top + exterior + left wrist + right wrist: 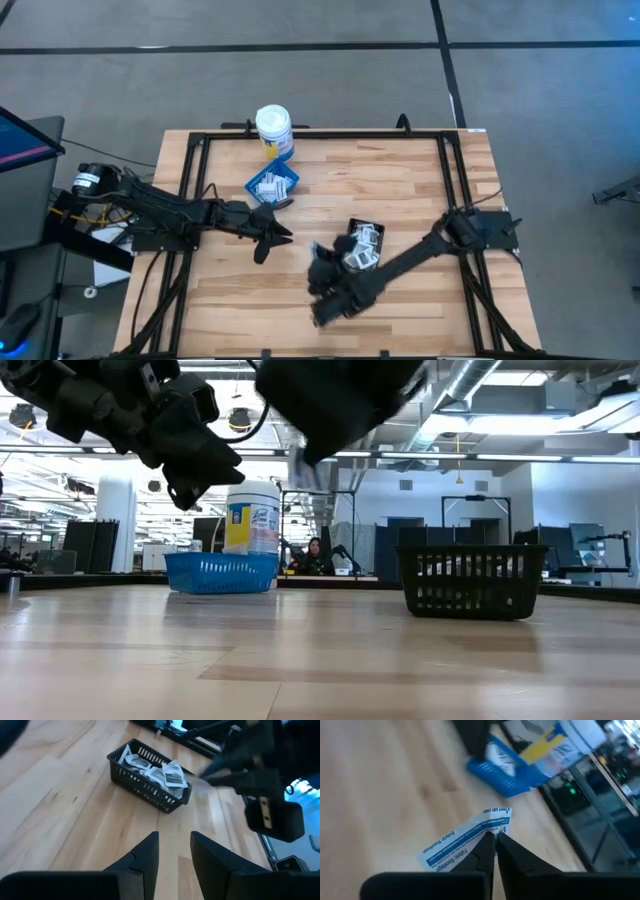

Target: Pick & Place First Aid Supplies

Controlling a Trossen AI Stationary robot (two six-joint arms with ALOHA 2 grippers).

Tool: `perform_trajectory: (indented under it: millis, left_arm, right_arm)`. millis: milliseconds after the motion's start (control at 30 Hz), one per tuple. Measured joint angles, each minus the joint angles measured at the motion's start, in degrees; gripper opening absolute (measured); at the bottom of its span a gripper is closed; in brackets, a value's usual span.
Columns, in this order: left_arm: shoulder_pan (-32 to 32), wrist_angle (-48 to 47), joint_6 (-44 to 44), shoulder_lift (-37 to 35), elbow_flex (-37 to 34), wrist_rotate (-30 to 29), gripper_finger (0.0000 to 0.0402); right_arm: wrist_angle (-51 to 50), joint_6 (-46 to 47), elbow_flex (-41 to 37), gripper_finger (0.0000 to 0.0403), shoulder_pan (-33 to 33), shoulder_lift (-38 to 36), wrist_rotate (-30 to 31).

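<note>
Now your right tool (495, 837) pinches a bandage strip (465, 840) by one edge above the counter (400, 190); a jolt could shake it loose.

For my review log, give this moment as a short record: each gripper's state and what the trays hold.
right gripper: shut on a narrow white paper bandage strip with blue print, held above the table
left gripper: open, empty, above the wooden table
black slotted plastic tray: white paper packets inside
blue slotted plastic tray: white packets inside
white bottle with yellow label: behind blue tray
</note>
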Motion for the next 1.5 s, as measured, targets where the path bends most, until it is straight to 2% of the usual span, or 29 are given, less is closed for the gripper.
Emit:
perform_trajectory:
  millis: [133,300,700,967,1200,1500]
  left_arm:
    - [-0.4,-0.2,2.3,0.5,0.0,-0.6,0.0112]
    - [-0.4,-0.1,3.3,2.4,-0.1,-4.1,0.0112]
    - [-0.7,2.4,1.5,8.7,0.0,-4.2,0.0112]
    - [-2.6,2.4,1.4,5.3,0.0,-3.9,0.0112]
    - [-2.6,2.8,1.0,5.8,0.0,-4.7,0.0112]
    - [-2.6,3.0,1.0,7.6,0.0,-5.3,0.0112]
  right_arm:
    - [2.9,0.4,0.8,0.0011,-4.5,0.0,0.1]
    - [12.9,-3.8,1.1,0.0003,-7.3,0.0,-9.7]
    - [14.4,-6.0,0.8,0.0005,-7.5,0.1,-9.7]
    - [8.9,-6.0,0.8,0.0004,-7.0,0.1,-9.7]
    - [16.4,-6.0,0.8,0.0006,-7.1,0.1,-9.8]
    - [17.0,-6.0,0.8,0.0007,-7.2,0.1,-9.8]
